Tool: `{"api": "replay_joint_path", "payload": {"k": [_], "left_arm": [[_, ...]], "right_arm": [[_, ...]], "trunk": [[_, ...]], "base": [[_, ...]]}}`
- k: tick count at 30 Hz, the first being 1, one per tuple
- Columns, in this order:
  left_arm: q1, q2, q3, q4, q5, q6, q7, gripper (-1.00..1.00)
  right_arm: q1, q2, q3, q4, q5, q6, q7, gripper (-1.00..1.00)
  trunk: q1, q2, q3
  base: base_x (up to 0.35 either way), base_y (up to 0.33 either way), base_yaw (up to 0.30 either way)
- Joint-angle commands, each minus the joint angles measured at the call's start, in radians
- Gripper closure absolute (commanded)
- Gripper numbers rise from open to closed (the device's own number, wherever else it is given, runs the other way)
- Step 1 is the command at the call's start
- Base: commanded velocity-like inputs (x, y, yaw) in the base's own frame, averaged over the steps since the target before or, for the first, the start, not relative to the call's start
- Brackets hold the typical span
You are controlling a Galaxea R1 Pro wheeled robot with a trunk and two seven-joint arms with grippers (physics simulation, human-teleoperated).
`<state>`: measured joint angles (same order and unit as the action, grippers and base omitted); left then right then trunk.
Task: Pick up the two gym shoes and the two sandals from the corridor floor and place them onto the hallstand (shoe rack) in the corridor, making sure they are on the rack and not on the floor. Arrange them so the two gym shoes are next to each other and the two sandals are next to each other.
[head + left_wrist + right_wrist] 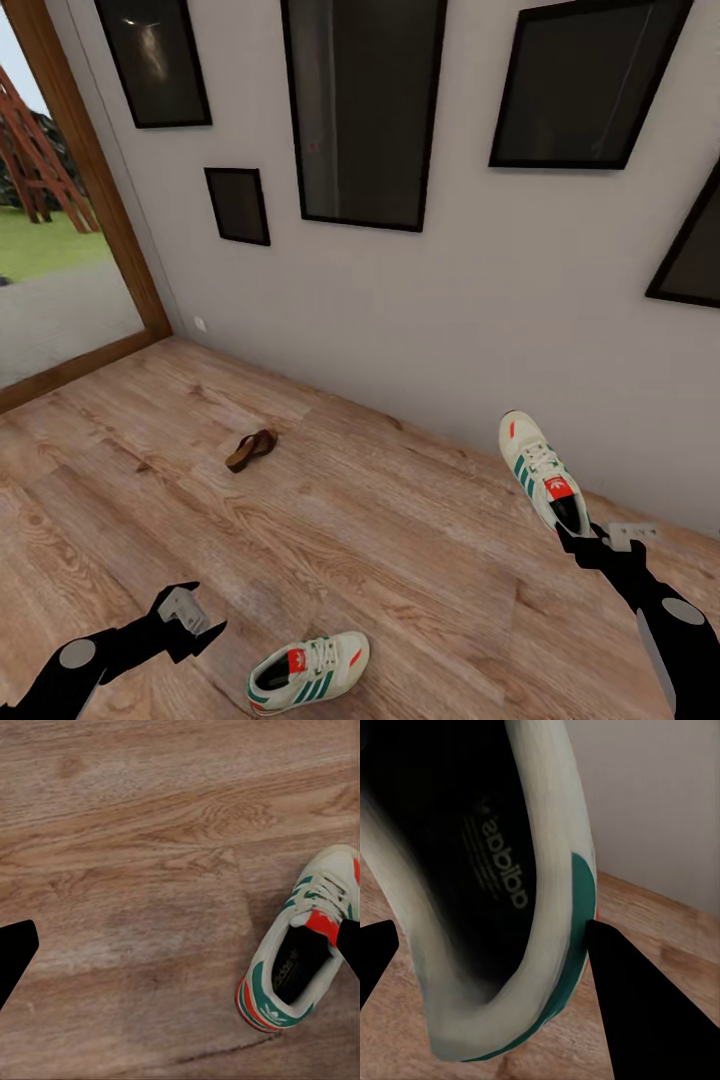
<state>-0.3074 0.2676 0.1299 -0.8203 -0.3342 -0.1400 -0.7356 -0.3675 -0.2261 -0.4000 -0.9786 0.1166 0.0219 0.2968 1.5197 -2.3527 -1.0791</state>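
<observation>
- My right gripper (578,537) is clamped on the heel of one gym shoe (540,470), holding it in the air near the grey wall (420,300), toe pointing up and away from me.
- In the right wrist view my fingers (637,1012) straddle the heel rim of that shoe (547,907), with its dark insole in sight.
- My left gripper (193,622) hangs low over the corridor floor (350,520), fingers apart and holding nothing.
- The second gym shoe (308,671) lies on the floor just beside my left gripper, also seen from the left wrist (304,945).
- One sandal (250,450) rests on the floor farther off, near the wall.
</observation>
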Motion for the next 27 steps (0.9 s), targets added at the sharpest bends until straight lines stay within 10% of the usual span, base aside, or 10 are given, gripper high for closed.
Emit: {"api": "replay_joint_path", "payload": {"k": [1,27], "left_arm": [[0.000,-0.001,0.004,0.000,-0.011,-0.009,-0.004,-1.00],[0.002,-0.007,0.004,0.000,-0.011,-0.009,-0.005,-1.00]], "right_arm": [[-0.001,0.001,-0.003,-0.001,0.009,0.003,0.006,1.00],[-0.001,0.001,-0.003,0.000,0.009,0.003,0.007,1.00]], "trunk": [[0.000,0.000,-0.001],[0.000,0.000,-0.001]], "base": [[0.000,0.000,-0.086],[-0.030,0.000,-0.233]]}}
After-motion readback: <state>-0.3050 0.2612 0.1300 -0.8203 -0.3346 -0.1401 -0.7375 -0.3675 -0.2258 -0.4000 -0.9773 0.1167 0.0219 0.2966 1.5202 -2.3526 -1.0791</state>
